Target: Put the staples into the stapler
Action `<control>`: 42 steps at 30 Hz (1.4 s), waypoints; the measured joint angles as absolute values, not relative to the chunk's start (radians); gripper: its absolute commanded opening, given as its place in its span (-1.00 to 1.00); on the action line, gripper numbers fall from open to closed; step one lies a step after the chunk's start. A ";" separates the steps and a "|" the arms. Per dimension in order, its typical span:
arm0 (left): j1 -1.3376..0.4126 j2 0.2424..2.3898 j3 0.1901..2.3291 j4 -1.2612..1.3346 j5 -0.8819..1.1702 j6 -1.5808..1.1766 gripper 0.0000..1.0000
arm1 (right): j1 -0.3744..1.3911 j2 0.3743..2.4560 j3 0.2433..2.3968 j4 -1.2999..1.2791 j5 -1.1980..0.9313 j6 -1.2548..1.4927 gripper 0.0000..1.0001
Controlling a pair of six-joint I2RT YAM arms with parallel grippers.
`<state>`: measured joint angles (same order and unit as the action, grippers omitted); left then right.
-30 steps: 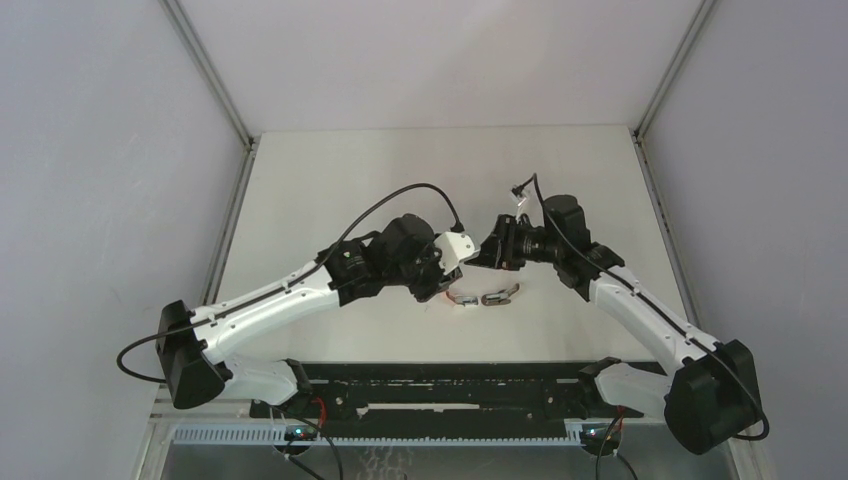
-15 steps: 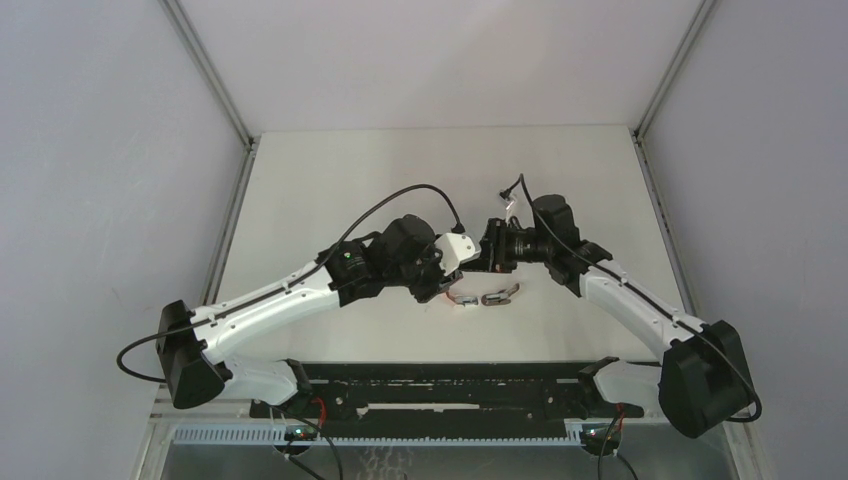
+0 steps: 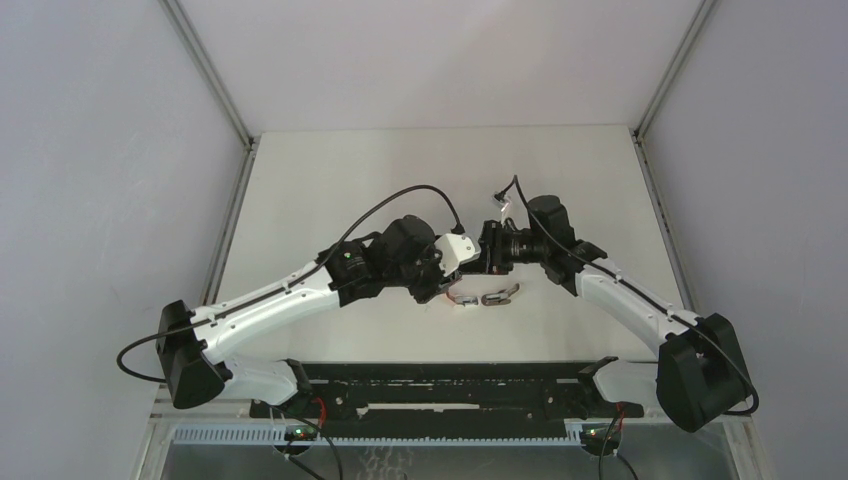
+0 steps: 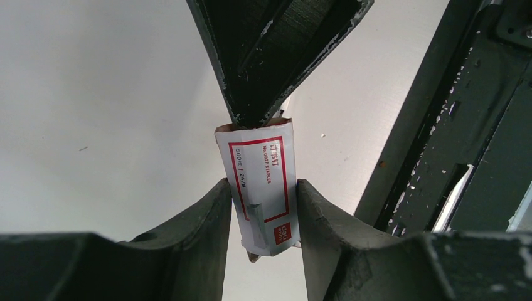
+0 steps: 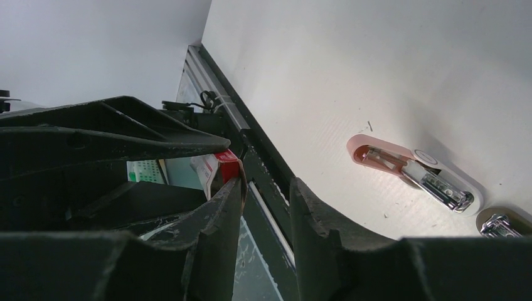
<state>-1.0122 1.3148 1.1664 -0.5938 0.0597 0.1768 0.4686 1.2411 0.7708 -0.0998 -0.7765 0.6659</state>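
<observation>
Holds staple box [image 4: 260, 182] clamped in left gripper [image 4: 263, 188], sets right gripper [image 5: 266, 185] at box's 12 o'clock end, cannot tell if pinching, shows open stapler [image 3: 462, 299] on table [image 3: 350, 180] at 5 o'clock.

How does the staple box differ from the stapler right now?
The staple box is white card with red print; the stapler is pink-and-white plastic with a metal channel exposed. The box is clamped between the jaws of the left gripper; the stapler lies free on the table. Both are small and elongated.
</observation>
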 measured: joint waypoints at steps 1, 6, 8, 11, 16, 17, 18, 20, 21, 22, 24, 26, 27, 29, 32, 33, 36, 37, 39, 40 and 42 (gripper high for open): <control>-1.012 1.315 1.166 -0.594 0.060 0.177 -0.10 | 0.469 1.241 0.771 -0.099 -0.777 0.665 -0.32; -1.012 1.315 1.166 -0.594 0.060 0.177 -0.10 | 0.471 1.242 0.771 -0.097 -0.781 0.665 -0.32; -1.012 1.315 1.166 -0.594 0.060 0.177 -0.10 | 0.474 1.243 0.771 -0.094 -0.784 0.665 -0.32; -1.013 1.315 1.166 -0.594 0.060 0.177 -0.10 | 0.478 1.251 0.771 -0.087 -0.789 0.665 -0.31; -1.013 1.315 1.166 -0.594 0.060 0.177 -0.13 | 0.482 1.259 0.771 -0.083 -0.792 0.664 -0.29; -1.013 1.315 1.166 -0.594 0.059 0.177 -0.14 | 0.482 1.259 0.771 -0.083 -0.791 0.663 -0.28; -1.013 1.316 1.166 -0.594 0.056 0.177 -0.14 | 0.481 1.259 0.771 -0.083 -0.789 0.662 -0.25; -1.013 1.319 1.166 -0.589 0.052 0.176 -0.15 | 0.467 1.258 0.771 -0.088 -0.786 0.659 -0.18; -1.013 1.322 1.166 -0.583 0.048 0.176 -0.15 | 0.452 1.254 0.769 -0.091 -0.784 0.658 -0.15; -1.013 1.327 1.166 -0.577 0.043 0.176 -0.15 | 0.438 1.248 0.765 -0.094 -0.784 0.657 -0.12; -1.013 1.338 1.166 -0.567 0.031 0.175 -0.15 | 0.393 1.225 0.754 -0.108 -0.786 0.653 -0.10; -1.013 1.349 1.166 -0.559 0.028 0.169 -0.15 | 0.331 1.197 0.747 -0.120 -0.793 0.650 -0.10; -1.013 1.355 1.166 -0.557 0.027 0.168 -0.15 | 0.307 1.186 0.747 -0.124 -0.798 0.647 -0.11; -1.013 1.363 1.166 -0.554 0.027 0.168 -0.15 | 0.261 1.163 0.747 -0.125 -0.809 0.642 -0.15; -1.013 1.370 1.167 -0.554 0.027 0.168 -0.15 | 0.252 1.146 0.747 -0.129 -0.834 0.635 -0.19; -1.013 1.374 1.167 -0.555 0.028 0.168 -0.15 | 0.259 1.142 0.747 -0.132 -0.845 0.633 -0.20; -1.013 1.386 1.167 -0.556 0.030 0.168 -0.15 | 0.283 1.137 0.744 -0.130 -0.865 0.634 -0.24; -1.013 1.389 1.167 -0.556 0.030 0.168 -0.15 | 0.292 1.137 0.742 -0.129 -0.871 0.635 -0.25; -1.013 1.391 1.167 -0.558 0.030 0.169 -0.15 | 0.310 1.137 0.738 -0.121 -0.882 0.639 -0.27; -1.013 1.391 1.167 -0.559 0.030 0.169 -0.15 | 0.318 1.137 0.738 -0.117 -0.889 0.640 -0.27; -1.015 1.391 1.169 -0.564 0.031 0.169 -0.15 | 0.333 1.137 0.738 -0.104 -0.901 0.646 -0.29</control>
<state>-1.0149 1.3914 1.1687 -0.5640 0.0307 0.1692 0.3332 1.1374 0.7376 -0.1036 -0.9012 0.6464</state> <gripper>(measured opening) 0.432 0.367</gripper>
